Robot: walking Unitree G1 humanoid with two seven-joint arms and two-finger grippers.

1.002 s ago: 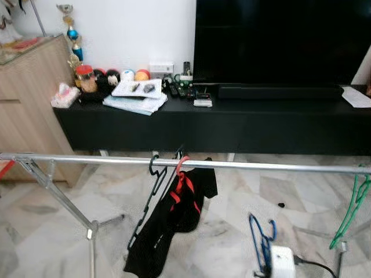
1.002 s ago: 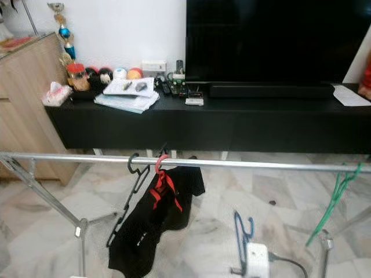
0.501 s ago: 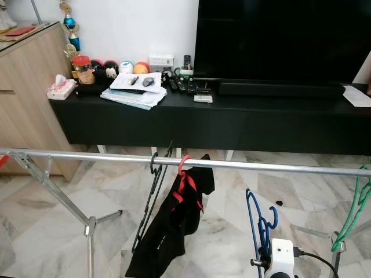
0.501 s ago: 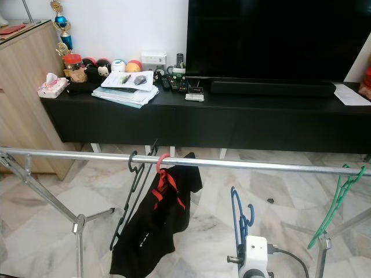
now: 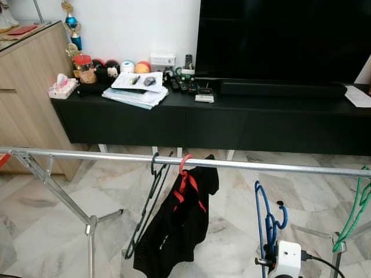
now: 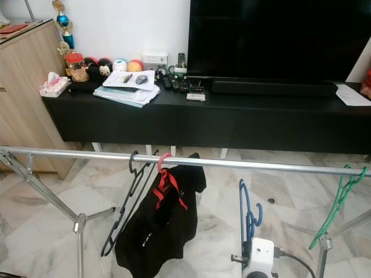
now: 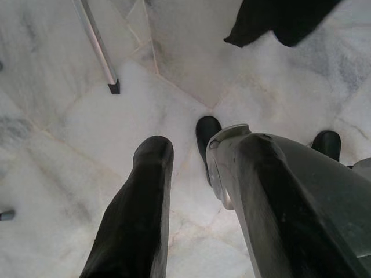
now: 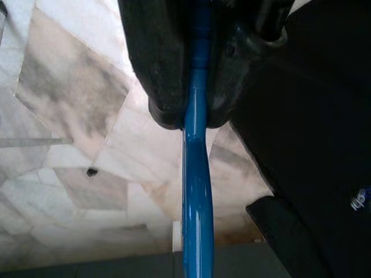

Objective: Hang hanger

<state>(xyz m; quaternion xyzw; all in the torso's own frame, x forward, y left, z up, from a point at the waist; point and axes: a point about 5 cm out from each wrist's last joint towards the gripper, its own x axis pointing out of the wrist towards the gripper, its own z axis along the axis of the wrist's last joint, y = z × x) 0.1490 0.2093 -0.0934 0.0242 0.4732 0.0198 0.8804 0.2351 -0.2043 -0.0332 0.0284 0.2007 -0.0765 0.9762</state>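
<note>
My right gripper (image 8: 197, 87) is shut on the blue hanger (image 5: 266, 217), which it holds upright below the silver rail (image 5: 243, 164), right of the middle. The hanger's hook (image 5: 280, 215) is under the rail and apart from it. On the rail hang a black hanger (image 5: 152, 194), a red hanger (image 5: 184, 166) carrying a black garment (image 5: 177, 231), and a green hanger (image 5: 355, 208) at the far right. The white wrist block (image 5: 288, 259) hides the fingers in the eye views. My left gripper (image 7: 194, 145) hangs open above the floor.
The rack's slanted leg (image 5: 55, 188) stands at the left on the marble floor. Behind the rail runs a low black TV console (image 5: 232, 121) with a large TV (image 5: 284, 40) and clutter. A wooden cabinet (image 5: 26, 98) is at the left.
The blue hanger has risen toward the rail and shifted slightly right with my right gripper. The camera has tilted a little, so the whole scene has shifted.
</note>
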